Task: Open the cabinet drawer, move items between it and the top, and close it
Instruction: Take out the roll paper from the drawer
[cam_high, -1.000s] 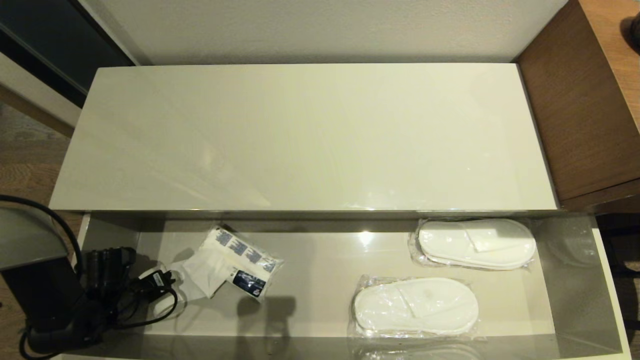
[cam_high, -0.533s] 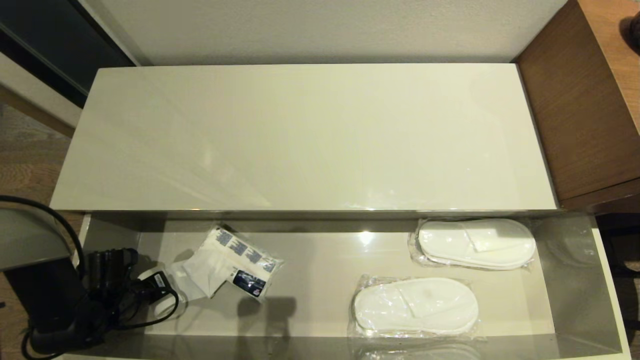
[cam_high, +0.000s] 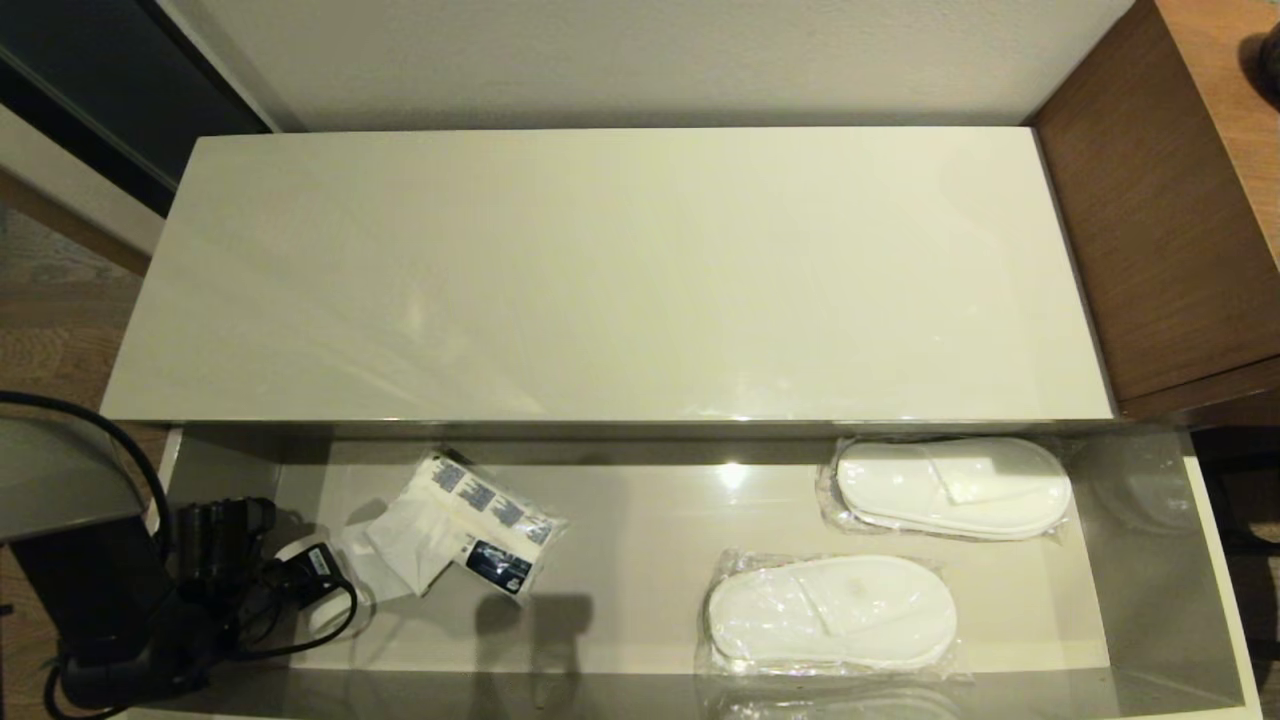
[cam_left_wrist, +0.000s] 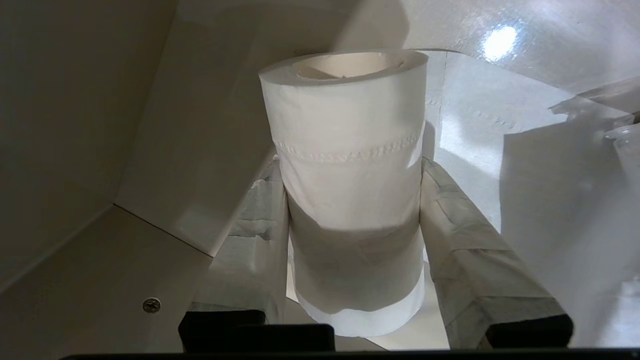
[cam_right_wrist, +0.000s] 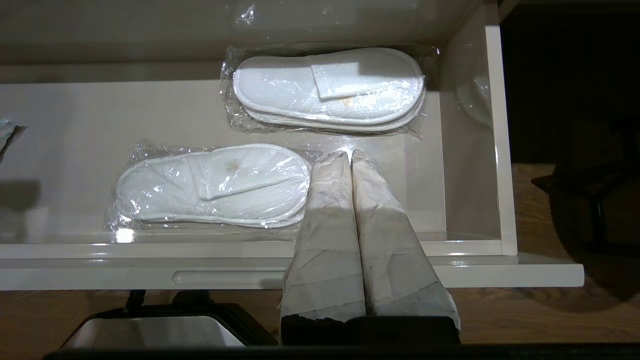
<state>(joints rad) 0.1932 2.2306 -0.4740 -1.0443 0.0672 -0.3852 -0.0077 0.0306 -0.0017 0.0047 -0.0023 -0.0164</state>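
1. Head view. The cabinet drawer (cam_high: 1150, 600) is shown pulled out below the top (cam_high: 600, 270), whose glossy slab is bare. Two packs of slippers are lodged toward the drawer's right end: the rear slippers (cam_high: 950, 487) against the back edge, the front slippers (cam_high: 832, 612) near the front edge. A white packet with blue printing (cam_high: 470, 522) is placed left of centre. The left arm (cam_high: 90, 590) is seen reaching into the drawer's left end.

2. Left wrist view. The toilet-paper roll (cam_left_wrist: 350, 170) is held upright on the drawer floor at the left corner, pinched between the padded fingers (cam_left_wrist: 255, 240) of the left gripper (cam_left_wrist: 350, 200), one on each side.

3. Right wrist view. The right gripper (cam_right_wrist: 350, 157) is shown with fingers pressed together, empty, above the drawer's front edge; both slipper packs are seen beneath it.
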